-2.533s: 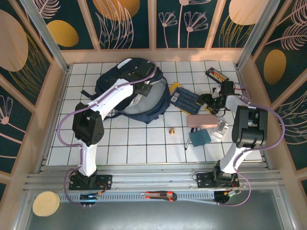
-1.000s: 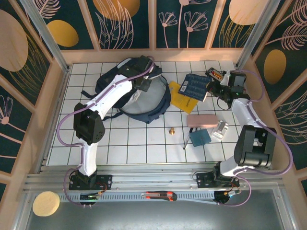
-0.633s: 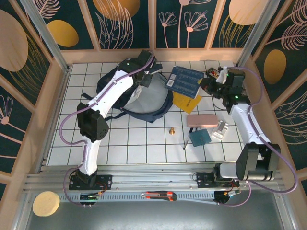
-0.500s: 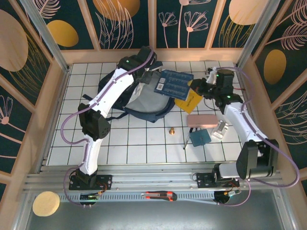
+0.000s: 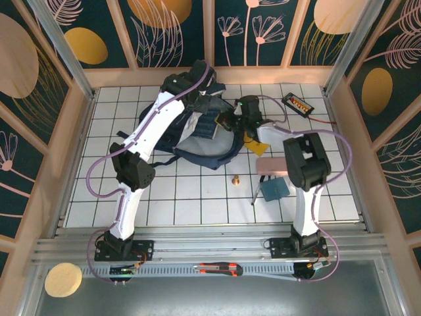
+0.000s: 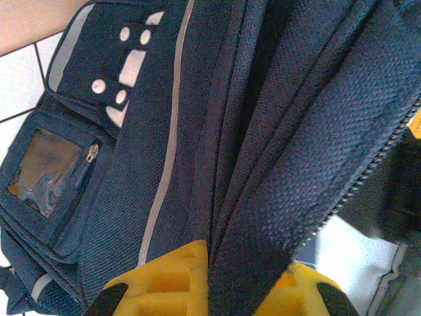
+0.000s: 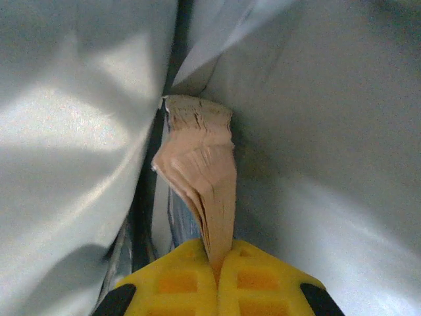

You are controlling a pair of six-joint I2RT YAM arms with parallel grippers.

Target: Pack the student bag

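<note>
I can read no words, numbers or brand marks anywhere, not even on the student bag (image 6: pixel 158 197) or its front patch (image 6: pixel 112 72).

The right gripper (image 7: pixel 217 262) and its book (image 7: pixel 205 178) take up only part of the wide mouth of the student bag (image 6: pixel 164 131). Near-left tiles (image 5: pixel 177 197) lie open; a pink box (image 5: pixel 273 165) and teal pad (image 5: pixel 273 189) crowd the right.

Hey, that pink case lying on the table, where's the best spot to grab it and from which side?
Take the pink case across its narrow width, near the middle, coming straight down from above. It lies flat with its long side running left to right in the top view, so close on its near and far long edges.
</note>
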